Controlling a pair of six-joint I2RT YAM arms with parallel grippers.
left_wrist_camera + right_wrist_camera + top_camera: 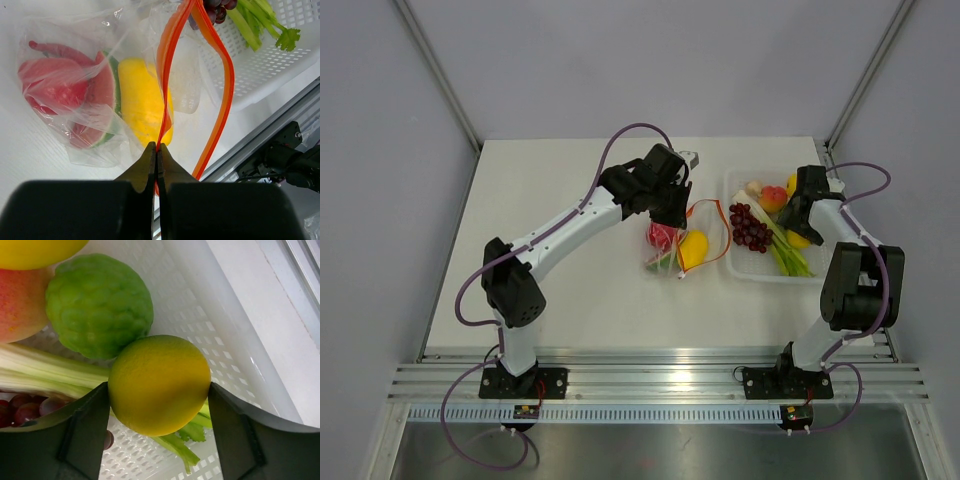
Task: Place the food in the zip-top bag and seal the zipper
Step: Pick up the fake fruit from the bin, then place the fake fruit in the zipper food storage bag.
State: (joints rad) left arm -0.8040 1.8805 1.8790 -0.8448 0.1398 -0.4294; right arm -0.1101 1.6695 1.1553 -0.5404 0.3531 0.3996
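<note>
The clear zip-top bag (670, 250) lies on the table left of the tray. It holds a yellow piece (141, 100), a watermelon slice (102, 90) and red fruit (50, 82). Its red-orange zipper (170, 60) gapes open in a loop toward the tray. My left gripper (157, 149) is shut on one strip of the zipper at the bag's mouth (685, 208). My right gripper (158, 390) is inside the tray, closing on a round yellow lemon (159, 382), which also shows in the top view (798, 239).
The white perforated tray (760, 272) at right holds purple grapes (750, 228), green celery stalks (790, 255), a bumpy green fruit (99, 305), a red-orange fruit (20, 305) and another yellow one. The tray wall (200, 305) is close to the right gripper. The table's front rail (280, 120) is near.
</note>
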